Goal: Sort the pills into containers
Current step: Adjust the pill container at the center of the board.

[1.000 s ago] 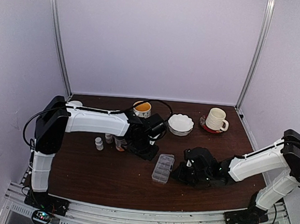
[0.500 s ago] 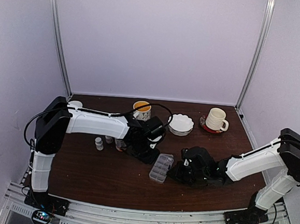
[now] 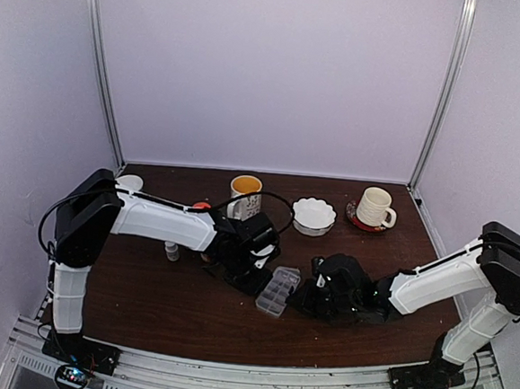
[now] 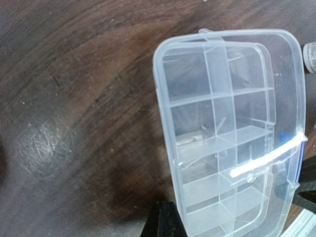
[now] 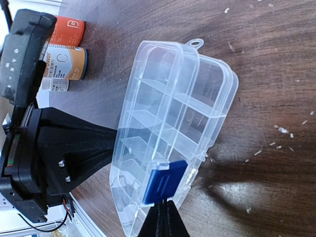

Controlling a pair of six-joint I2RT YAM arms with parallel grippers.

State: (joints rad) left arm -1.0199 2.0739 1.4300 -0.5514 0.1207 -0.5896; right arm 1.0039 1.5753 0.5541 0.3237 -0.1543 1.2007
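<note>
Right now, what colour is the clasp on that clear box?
The clasp on the box is blue; the right wrist view shows it best.

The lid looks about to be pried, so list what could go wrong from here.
1. The right tool, shut, sits at the blue latch. A push may slide the light box instead of unlatching it, since the left tool meets only one edge.
2. The bottles stand close behind the left tool, so a shoved box or arm might topple them.
</note>
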